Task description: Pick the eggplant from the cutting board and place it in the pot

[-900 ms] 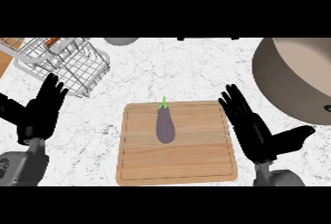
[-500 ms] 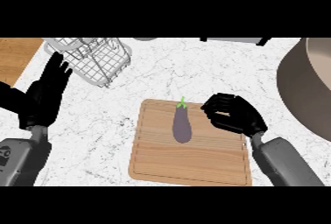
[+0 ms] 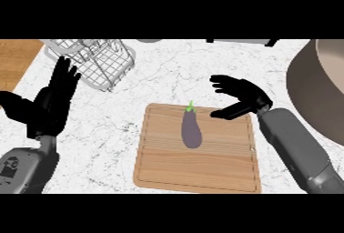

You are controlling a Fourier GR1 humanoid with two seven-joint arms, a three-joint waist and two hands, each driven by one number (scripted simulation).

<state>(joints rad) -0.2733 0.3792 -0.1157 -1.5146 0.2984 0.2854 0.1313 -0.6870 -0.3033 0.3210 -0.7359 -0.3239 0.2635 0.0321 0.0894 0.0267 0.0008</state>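
Eggplant [image 3: 191, 130], one, purple with green stem, lay lengthwise on upper middle of single wooden cutting board [image 3: 201, 170] in head view. One pot [image 3: 316, 86] sat at right edge, partly cut off. One wire basket [image 3: 97, 59] stood upper left. Right hand [image 3: 240, 95] hovered just right of eggplant's stem end, fingers half curled, spread apart, holding nothing. Left hand [image 3: 50, 102] rested at left, fingers straight, pointing up, holding nothing.

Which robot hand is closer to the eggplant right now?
The right robot hand. It sits just up and to the right of the eggplant, at the cutting board's top right corner, not touching it. The left robot hand rests open, far off to the left.
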